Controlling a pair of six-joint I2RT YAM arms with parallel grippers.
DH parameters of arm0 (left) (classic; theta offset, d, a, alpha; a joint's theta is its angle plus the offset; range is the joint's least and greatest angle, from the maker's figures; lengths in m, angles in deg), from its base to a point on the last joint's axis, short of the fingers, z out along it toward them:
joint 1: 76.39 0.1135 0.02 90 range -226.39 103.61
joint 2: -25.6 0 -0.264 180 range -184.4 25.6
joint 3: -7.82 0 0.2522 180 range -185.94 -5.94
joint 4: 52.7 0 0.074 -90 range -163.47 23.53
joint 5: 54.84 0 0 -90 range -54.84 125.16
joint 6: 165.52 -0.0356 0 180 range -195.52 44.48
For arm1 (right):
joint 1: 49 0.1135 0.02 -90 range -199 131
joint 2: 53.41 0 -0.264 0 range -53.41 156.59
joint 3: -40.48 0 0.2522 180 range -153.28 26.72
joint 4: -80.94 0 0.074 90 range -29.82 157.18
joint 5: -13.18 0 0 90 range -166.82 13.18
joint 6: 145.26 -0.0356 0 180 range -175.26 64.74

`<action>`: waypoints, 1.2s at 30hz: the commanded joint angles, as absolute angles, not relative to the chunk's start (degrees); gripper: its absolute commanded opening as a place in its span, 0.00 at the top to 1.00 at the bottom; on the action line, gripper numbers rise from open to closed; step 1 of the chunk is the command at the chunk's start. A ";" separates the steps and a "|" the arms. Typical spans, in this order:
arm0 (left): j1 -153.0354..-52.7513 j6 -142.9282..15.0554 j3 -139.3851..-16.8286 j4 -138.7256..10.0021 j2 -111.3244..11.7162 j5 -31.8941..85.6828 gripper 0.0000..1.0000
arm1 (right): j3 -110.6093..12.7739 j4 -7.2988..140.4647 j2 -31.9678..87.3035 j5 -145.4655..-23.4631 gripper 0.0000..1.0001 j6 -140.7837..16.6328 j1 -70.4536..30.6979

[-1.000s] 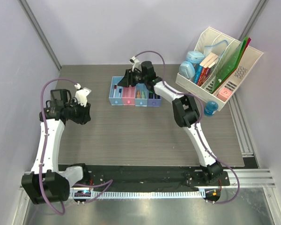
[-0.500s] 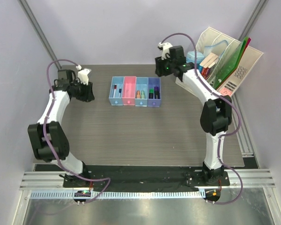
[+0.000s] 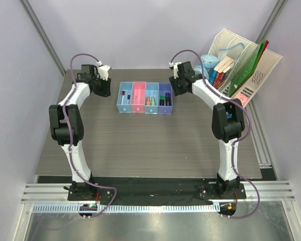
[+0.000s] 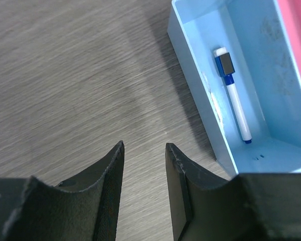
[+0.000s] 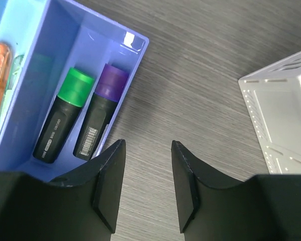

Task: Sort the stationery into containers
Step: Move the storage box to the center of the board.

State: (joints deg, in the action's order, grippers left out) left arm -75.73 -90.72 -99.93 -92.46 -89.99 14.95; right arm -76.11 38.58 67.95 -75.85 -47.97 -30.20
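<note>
Top external view is showing the row of trays (image 3: pixel 144 111) sitting at the far middle of the table (image 3: pixel 140 145). The left gripper (image 4: pixel 144 148) is hovering just left of it and the right gripper (image 5: pixel 148 145) just right, both narrowly parted and holding nothing. A blue-capped marker (image 4: pixel 233 95) is lying in the leftmost tray, and a green highlighter (image 5: pixel 65 116) and purple highlighter (image 5: pixel 101 111) are lying in the rightmost.

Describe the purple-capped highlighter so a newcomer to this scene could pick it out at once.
Find the row of four joined translucent trays; take the purple tray at its right end. Two black-bodied highlighters lie inside side by side: the purple-capped highlighter by the outer wall, the green-capped highlighter beside it.
</note>
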 commanded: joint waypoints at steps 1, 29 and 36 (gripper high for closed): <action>-77.97 -90.72 -103.14 -90.37 -91.55 17.66 0.61 | -77.34 39.14 68.14 -74.37 0.53 -48.49 -30.20; -82.37 -87.56 -98.49 -90.81 -88.04 11.69 0.58 | -74.45 35.01 62.17 -84.47 0.47 -56.40 -29.67; -83.25 -88.08 -96.47 -90.99 -89.18 12.04 0.58 | -73.39 34.31 60.76 -85.17 0.47 -56.75 -28.09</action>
